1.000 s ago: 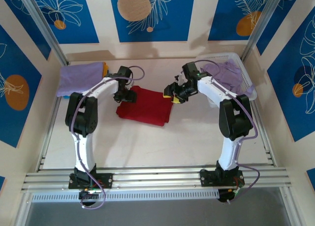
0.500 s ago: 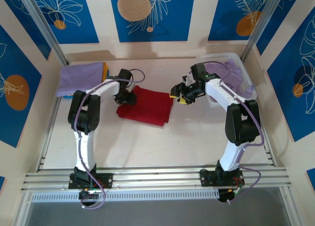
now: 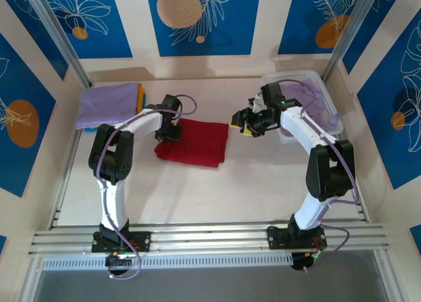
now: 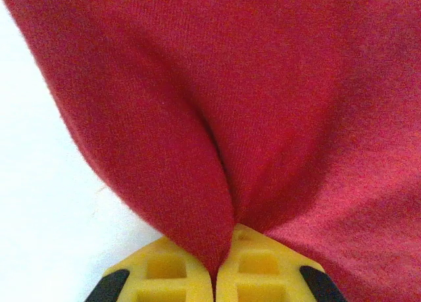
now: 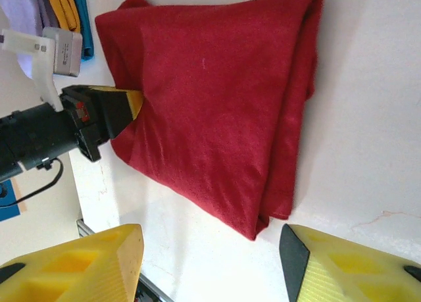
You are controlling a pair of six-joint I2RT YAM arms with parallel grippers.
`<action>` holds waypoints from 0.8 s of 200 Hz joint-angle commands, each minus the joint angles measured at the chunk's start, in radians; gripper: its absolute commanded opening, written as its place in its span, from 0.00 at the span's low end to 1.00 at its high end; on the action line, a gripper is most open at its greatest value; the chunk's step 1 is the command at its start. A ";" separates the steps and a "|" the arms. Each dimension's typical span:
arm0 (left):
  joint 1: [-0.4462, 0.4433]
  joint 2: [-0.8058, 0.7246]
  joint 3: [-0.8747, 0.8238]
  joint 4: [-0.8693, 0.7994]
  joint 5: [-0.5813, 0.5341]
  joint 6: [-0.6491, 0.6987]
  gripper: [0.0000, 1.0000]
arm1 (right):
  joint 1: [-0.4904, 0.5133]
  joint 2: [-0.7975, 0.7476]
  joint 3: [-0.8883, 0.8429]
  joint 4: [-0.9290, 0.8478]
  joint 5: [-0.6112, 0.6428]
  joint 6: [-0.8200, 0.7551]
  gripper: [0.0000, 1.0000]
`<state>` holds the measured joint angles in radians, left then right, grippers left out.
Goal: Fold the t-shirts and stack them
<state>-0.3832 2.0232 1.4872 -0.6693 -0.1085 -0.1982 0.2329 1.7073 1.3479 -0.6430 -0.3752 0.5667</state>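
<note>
Near the middle of the worktop (image 3: pixel 217 190), a touch toward 9 o'clock, the dark red t-shirt (image 3: pixel 195 143) lies folded into a rough rectangle. The left gripper (image 3: pixel 170 132) sits at the shirt's 10 o'clock corner. In the left wrist view its yellow fingers (image 4: pixel 164 276) are pressed together with a pinch of the red cloth (image 4: pixel 263 104) caught between them, the fabric fanning out from the pinch in soft creases.

The right gripper (image 3: pixel 247 125) hangs off the shirt's 2 o'clock side, near it but apart from the cloth. In the right wrist view its yellow fingers (image 5: pixel 92 266) stand wide apart with nothing between them. Beyond them the shirt (image 5: pixel 217 104) spreads across the white surface, its layered edges stacked along one side. The left gripper (image 5: pixel 135 101) shows there too, biting the cloth at the shirt's far edge.

At the worktop's 10 o'clock corner rests a folded pale lavender shirt (image 3: pixel 105 104), with an orange-yellow shirt (image 3: pixel 139 97) showing at its 3 o'clock edge. The right wrist view catches the edges of this pile: lavender (image 5: pixel 23 12), orange-yellow (image 5: pixel 62 6) and a bright blue shirt (image 5: pixel 85 25).

At the 2 o'clock corner stands a white lattice basket (image 3: pixel 332 121) holding loose lavender cloth (image 3: pixel 309 98), unfolded and bunched against its walls.
</note>
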 commanded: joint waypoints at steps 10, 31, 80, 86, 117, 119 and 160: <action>-0.003 -0.113 0.114 -0.132 -0.226 0.093 0.00 | -0.003 -0.044 -0.042 0.001 -0.037 0.010 0.59; -0.002 -0.131 0.162 -0.162 -0.259 0.131 0.00 | -0.003 -0.056 -0.056 0.011 -0.037 0.016 0.59; 0.002 -0.134 0.318 -0.212 -0.295 0.187 0.00 | -0.006 -0.069 -0.046 -0.004 -0.036 0.007 0.59; 0.005 -0.129 0.348 -0.220 -0.301 0.195 0.00 | -0.005 -0.071 -0.044 -0.007 -0.036 0.007 0.59; 0.032 -0.070 0.545 -0.299 -0.294 0.216 0.00 | -0.005 -0.078 -0.047 -0.011 -0.034 0.007 0.59; 0.034 -0.065 0.559 -0.305 -0.294 0.218 0.00 | -0.005 -0.078 -0.048 -0.010 -0.033 0.007 0.59; 0.055 0.028 0.825 -0.416 -0.292 0.265 0.00 | -0.008 -0.084 -0.052 -0.013 -0.032 0.002 0.59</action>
<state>-0.3473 2.0022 2.1784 -0.9909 -0.3740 0.0193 0.2329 1.6611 1.2976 -0.6407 -0.3824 0.5770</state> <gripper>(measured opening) 0.063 0.593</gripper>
